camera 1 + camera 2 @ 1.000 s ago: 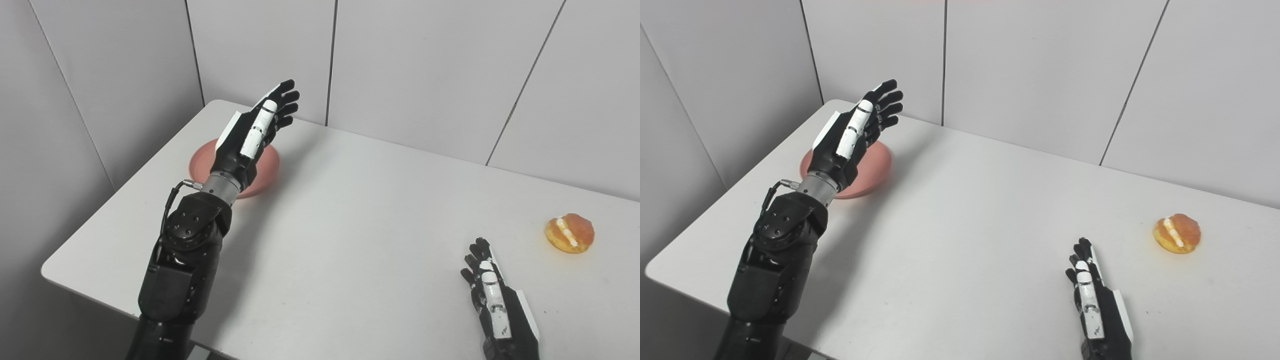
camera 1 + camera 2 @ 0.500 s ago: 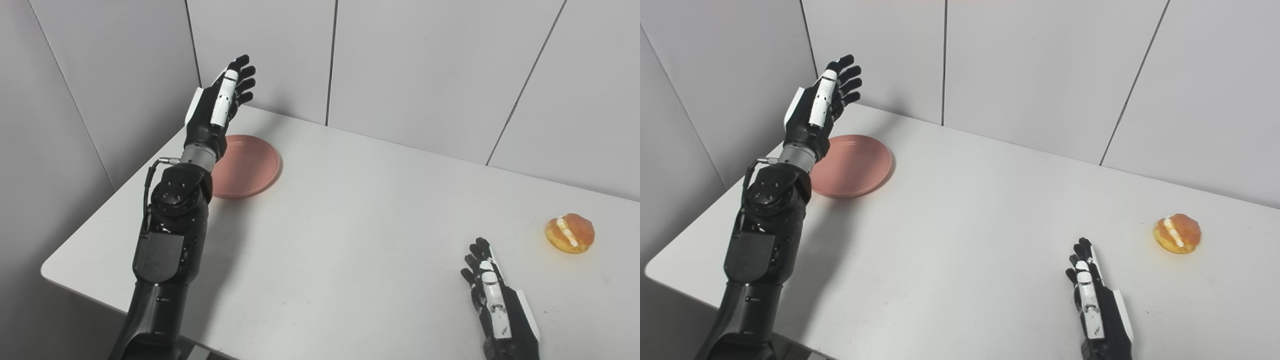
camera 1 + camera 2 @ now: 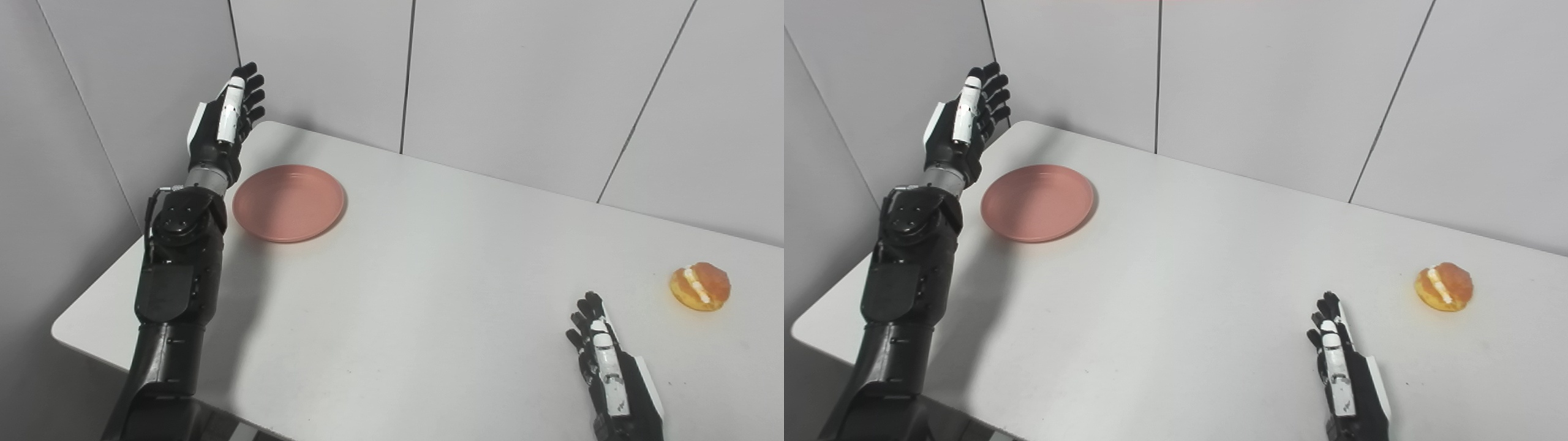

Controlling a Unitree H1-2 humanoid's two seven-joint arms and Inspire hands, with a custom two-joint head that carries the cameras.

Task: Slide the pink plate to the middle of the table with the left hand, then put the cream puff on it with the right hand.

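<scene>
Left hand raised at the upper left, plate and puff untouched on the worktop.

Your left hand [image 3: 223, 125] stands upright above the worktop's [image 3: 429, 275] far left corner, fingers [image 3: 251, 92] extended and apart, holding nothing, just left of the pink plate [image 3: 288, 202]. Your right hand [image 3: 606, 367] lies low at the lower right, fingers straight and slightly spread, empty. The cream puff [image 3: 699, 286] sits at the right edge, near that hand but apart from it.
</scene>
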